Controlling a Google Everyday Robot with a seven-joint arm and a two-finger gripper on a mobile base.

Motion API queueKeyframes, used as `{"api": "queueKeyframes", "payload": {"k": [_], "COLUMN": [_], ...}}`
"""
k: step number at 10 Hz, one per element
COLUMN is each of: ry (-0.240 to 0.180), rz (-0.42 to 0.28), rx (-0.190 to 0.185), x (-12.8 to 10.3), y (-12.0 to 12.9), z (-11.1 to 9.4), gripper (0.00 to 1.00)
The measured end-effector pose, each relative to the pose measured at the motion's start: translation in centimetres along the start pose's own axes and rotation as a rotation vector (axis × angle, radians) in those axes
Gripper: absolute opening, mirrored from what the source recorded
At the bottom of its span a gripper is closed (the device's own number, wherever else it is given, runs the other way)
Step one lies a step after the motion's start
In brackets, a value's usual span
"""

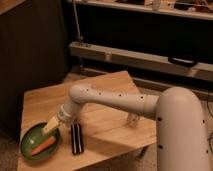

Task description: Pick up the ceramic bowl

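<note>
Gripper (pixel 50 126) hangs with its jaws spread wide over the far-right rim of the ceramic bowl (pixel 30 137). It's tight there: a black bar (pixel 76 138) lies just beside the bowl's right edge, and an orange piece (pixel 44 146) takes up the bowl's middle. The bowl's left rim is reachable, and there's plenty of room over the table (pixel 45 102) behind it. The small cup (pixel 132 120) sits well apart.

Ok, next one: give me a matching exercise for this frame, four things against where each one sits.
Things:
1 bowl
2 carrot
3 black block
4 gripper

Places:
A lying inside the bowl
B low over the bowl's rim, on the arm's side
C green, on the near corner of the table
D flat on the table, beside the bowl

Pairs: 1-C, 2-A, 3-D, 4-B
</note>
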Motion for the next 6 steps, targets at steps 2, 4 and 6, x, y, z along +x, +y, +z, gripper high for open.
{"api": "queueKeyframes", "payload": {"k": [2,4,6], "ry": [-0.016,-0.021,-0.023], "rz": [0.010,0.011,-0.003], "rx": [0.006,0.016,0.026], "x": [0.2,0.7,1.6], "y": [0.4,0.9,1.3], "z": [0.9,1.6,2.1], "gripper": [0.80,0.80,0.80]}}
